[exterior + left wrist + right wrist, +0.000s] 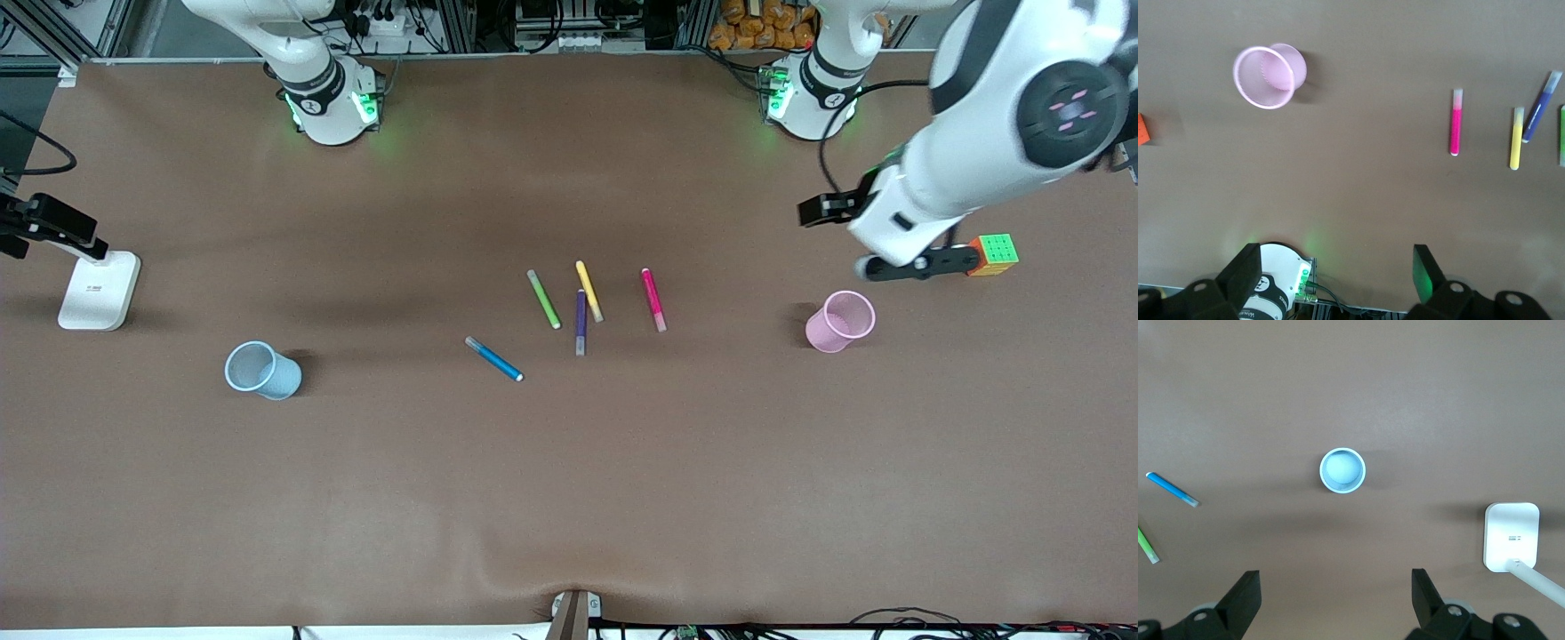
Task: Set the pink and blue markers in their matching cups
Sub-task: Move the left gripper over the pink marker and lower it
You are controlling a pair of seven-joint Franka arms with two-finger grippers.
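While left hand [1335, 277] hovers open | pink marker [1455, 123] lies apart, untouched

White arms [969, 169], green-lit bases [333, 107]

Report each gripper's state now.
Left gripper: open, holding nothing, up near the pink cup.
Right gripper: open, holding nothing, above the blue cup.

A brown table cover [569, 498] fills the view; a white stand base [99, 290] sits near the right arm's end, and cables, perhaps shelving, line the upper edge.
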